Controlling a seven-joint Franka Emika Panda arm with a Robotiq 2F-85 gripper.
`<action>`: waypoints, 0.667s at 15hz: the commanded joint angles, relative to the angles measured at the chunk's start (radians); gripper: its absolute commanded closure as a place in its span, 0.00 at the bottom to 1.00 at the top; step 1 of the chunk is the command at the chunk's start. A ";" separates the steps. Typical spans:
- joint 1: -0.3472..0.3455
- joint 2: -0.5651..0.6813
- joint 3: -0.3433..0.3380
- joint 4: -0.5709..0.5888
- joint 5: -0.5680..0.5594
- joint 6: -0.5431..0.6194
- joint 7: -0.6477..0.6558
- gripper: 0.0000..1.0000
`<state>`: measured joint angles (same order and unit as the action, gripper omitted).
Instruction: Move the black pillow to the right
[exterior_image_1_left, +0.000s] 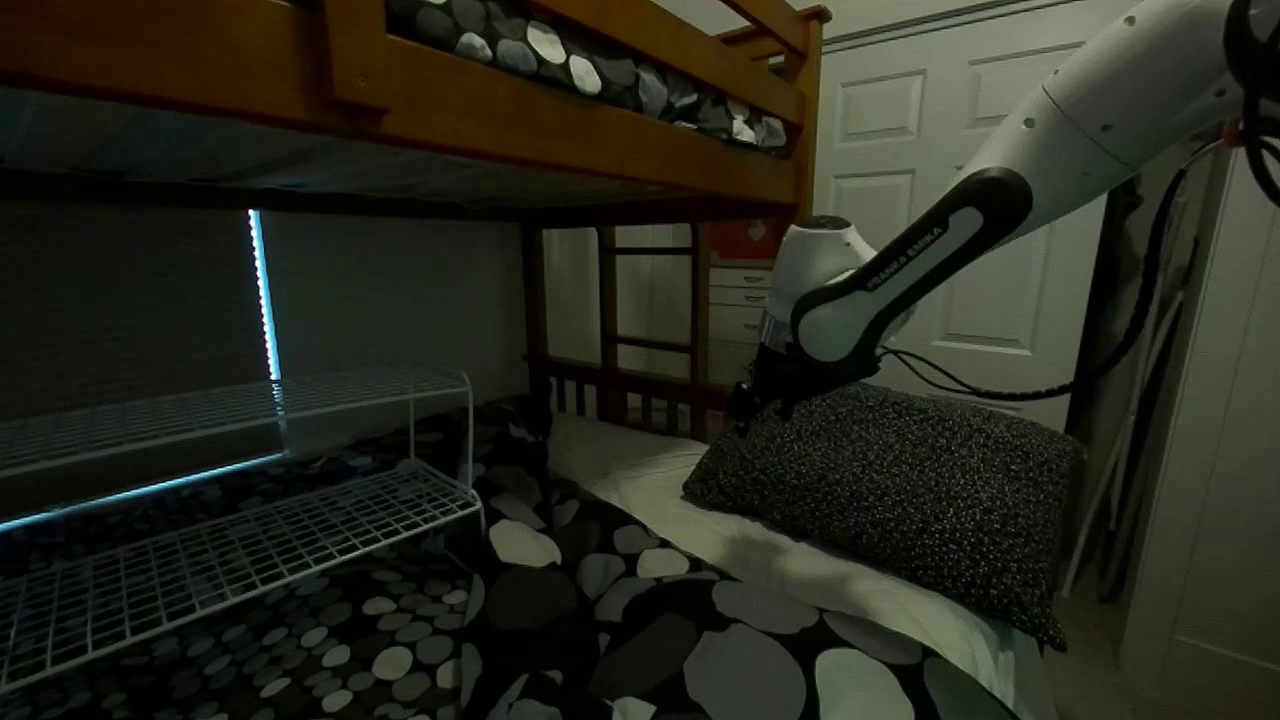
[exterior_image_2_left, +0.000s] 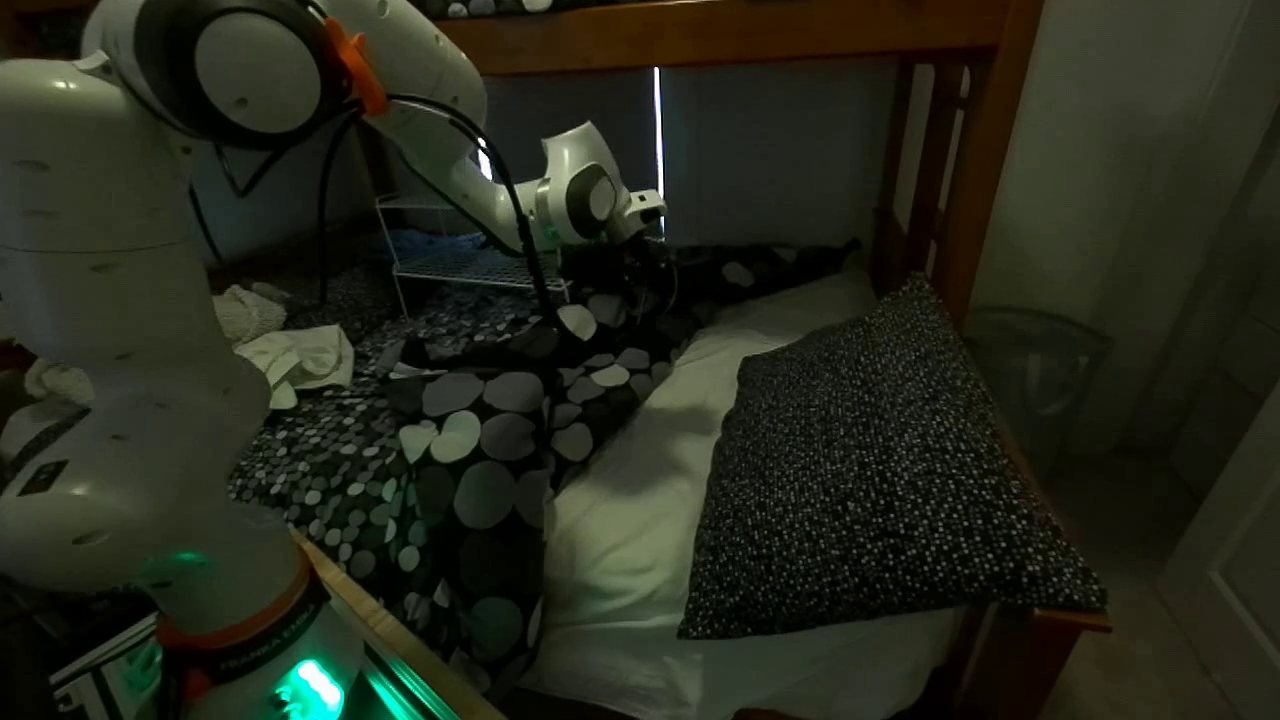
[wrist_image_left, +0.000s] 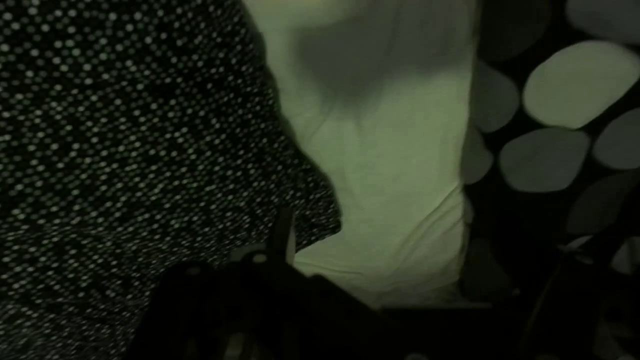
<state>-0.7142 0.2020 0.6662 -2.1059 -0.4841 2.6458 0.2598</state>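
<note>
Black pillow (exterior_image_2_left: 870, 470): on cream-sheeted surface (exterior_image_2_left: 620, 560), one edge over wooden end frame (exterior_image_2_left: 1035, 655). Hand (wrist_image_left: 430, 237): fingers spread, grasping nothing. Recommended: centre over nearest corner, descend, pinch fabric deeply, drag rightward level.

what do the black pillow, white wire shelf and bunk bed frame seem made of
Black pillow: soft matte fabric, fibre unclear; its edge ripples.
White wire shelf: probably coated metal; thin rods form its grid.
Bunk bed frame: likely varnished wood, judging by thick orange-brown boards.
</note>
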 joint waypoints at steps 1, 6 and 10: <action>-0.146 -0.085 0.188 0.022 0.277 -0.268 -0.268 0.00; 0.128 -0.270 -0.137 0.057 0.485 -0.706 -0.486 0.00; 0.363 -0.264 -0.374 0.099 0.448 -0.777 -0.493 0.00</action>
<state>-0.5456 -0.0705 0.4812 -2.0090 -0.0208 1.8713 -0.2458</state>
